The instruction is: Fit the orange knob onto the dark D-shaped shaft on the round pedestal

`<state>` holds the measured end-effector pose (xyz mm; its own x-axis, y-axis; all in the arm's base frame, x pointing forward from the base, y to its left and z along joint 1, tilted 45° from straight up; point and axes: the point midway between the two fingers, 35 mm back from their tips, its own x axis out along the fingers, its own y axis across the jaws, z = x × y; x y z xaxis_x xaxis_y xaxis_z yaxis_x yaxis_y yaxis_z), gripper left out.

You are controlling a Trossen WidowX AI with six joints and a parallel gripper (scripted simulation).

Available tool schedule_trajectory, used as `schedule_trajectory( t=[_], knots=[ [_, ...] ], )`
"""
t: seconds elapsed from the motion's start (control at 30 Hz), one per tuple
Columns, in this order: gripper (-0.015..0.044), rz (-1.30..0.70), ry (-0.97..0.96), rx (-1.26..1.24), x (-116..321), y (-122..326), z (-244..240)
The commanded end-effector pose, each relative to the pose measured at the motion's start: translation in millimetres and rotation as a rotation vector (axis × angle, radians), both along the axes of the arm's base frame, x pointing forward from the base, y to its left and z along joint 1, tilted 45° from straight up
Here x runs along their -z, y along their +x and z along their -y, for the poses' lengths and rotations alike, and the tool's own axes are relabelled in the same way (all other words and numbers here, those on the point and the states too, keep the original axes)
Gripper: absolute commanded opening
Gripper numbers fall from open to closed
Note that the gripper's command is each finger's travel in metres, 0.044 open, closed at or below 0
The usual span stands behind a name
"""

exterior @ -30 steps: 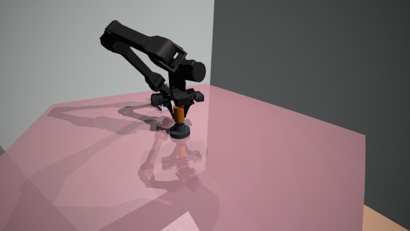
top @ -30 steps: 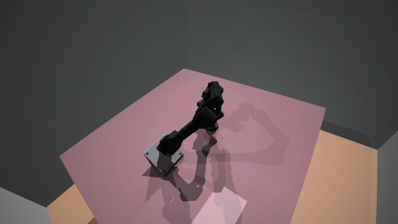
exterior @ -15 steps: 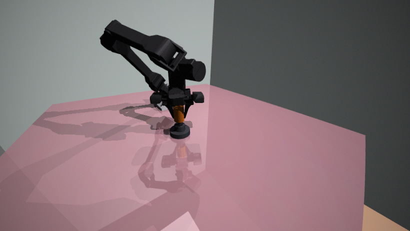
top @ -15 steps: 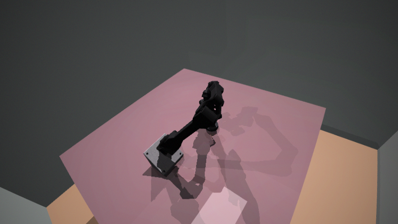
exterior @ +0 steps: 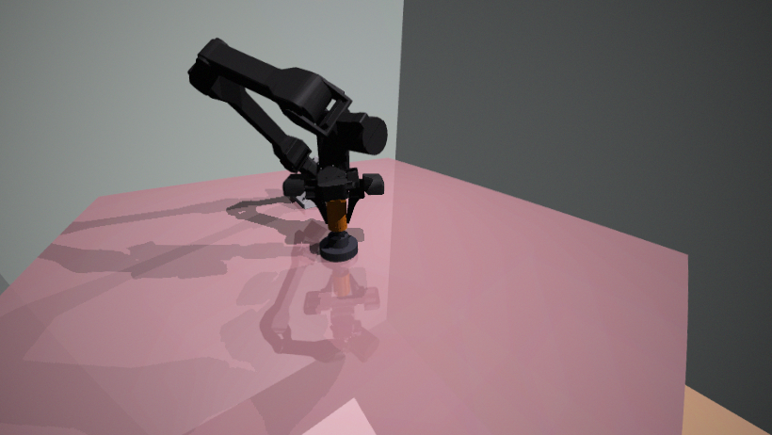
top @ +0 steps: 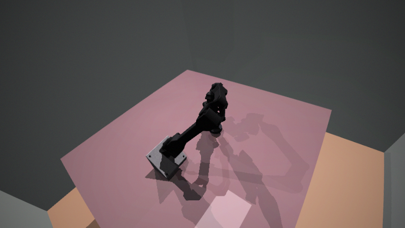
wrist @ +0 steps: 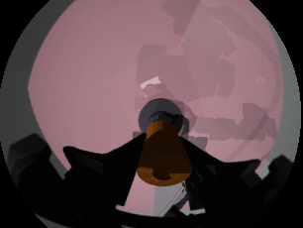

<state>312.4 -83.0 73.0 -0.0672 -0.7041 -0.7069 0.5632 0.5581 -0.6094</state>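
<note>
My gripper (exterior: 337, 217) (wrist: 160, 138) is shut on the orange knob, one finger on each side. The orange knob (exterior: 337, 211) (wrist: 164, 155) stands upright directly above the centre of the round pedestal. The dark round pedestal (exterior: 338, 251) (wrist: 159, 106) (top: 216, 131) stands on the pink table. The knob's lower end is at the top of the pedestal's narrow raised middle, above the wide disc. The shaft is not visible, and its flat side and the knob's hole cannot be made out. In the top view the arm hides the knob and fingers.
The pink table (top: 119, 141) (exterior: 513, 302) (wrist: 84, 79) carries the arm's light grey base plate (top: 152, 155), behind the pedestal as seen by the exterior view. The arm bends high over the table. Its dark shadows and reflection lie around the pedestal. Grey walls stand beyond the table edges.
</note>
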Motion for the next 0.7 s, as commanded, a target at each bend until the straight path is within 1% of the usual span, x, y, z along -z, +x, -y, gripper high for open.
schedule_trajectory(
  t=[0.0,0.17,0.33,0.67],
  knots=[
    [0.0,0.006,0.001,0.003,-2.6,1.0,-1.5],
    [0.0,0.024,-0.001,0.021,-4.1,1.8,-2.0],
    [0.0,0.146,-0.012,0.144,-3.0,2.1,-1.9],
    [0.0,0.153,-0.013,0.151,0.2,0.5,0.1]
  ],
)
